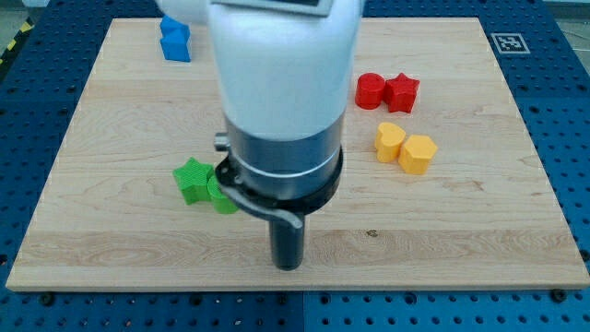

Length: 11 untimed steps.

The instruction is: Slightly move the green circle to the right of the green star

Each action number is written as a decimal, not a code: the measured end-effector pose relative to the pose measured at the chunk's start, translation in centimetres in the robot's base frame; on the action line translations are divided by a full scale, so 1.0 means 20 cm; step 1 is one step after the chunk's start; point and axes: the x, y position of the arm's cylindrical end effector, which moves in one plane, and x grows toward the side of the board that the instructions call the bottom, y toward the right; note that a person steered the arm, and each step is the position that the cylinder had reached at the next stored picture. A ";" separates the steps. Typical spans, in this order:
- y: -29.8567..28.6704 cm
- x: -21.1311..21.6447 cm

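The green star (192,179) lies on the wooden board (111,111) at the view's lower left. The green circle (221,197) touches the star's right side and is partly hidden behind the arm's body. My tip (289,265) stands on the board to the right of and below the green circle, a short gap away from it.
A blue block (174,40) sits at the view's top left. A red circle (371,90) and a red star (402,91) touch at the upper right. A yellow heart (390,142) and a yellow hexagon (418,153) lie below them. The arm's white and grey body (281,101) hides the board's centre.
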 end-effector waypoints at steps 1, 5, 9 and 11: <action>-0.01 0.00; -0.19 -0.08; -0.33 -0.19; -0.33 -0.28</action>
